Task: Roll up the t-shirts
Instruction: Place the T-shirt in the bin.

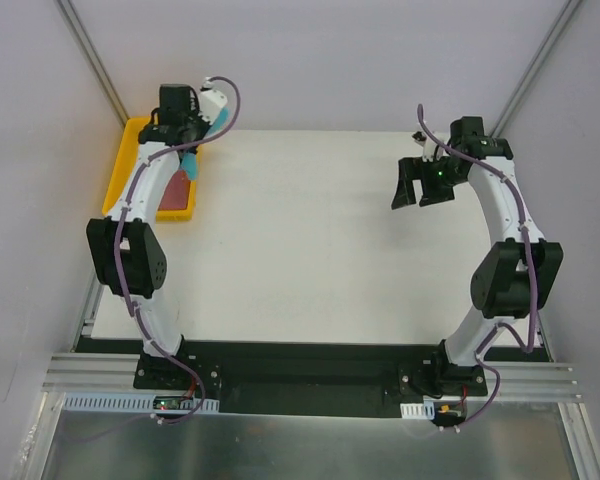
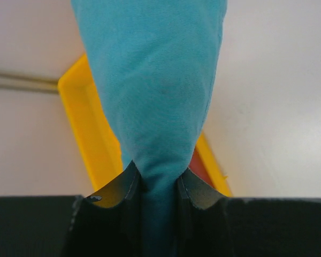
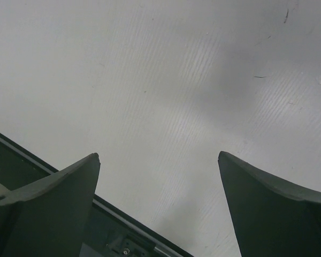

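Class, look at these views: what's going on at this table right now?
The left gripper is shut on the teal t-shirt, pinching a bunch of its cloth over the yellow tray at the far left of the table. The red-pink t-shirt lies in that tray. The right gripper hangs open over the table's right side, holding nothing. Neither shirt is laid out or rolled yet.

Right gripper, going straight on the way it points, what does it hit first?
Likely the white tabletop: the right gripper stands open, and its wrist view shows only that surface ahead. Depth is unclear.
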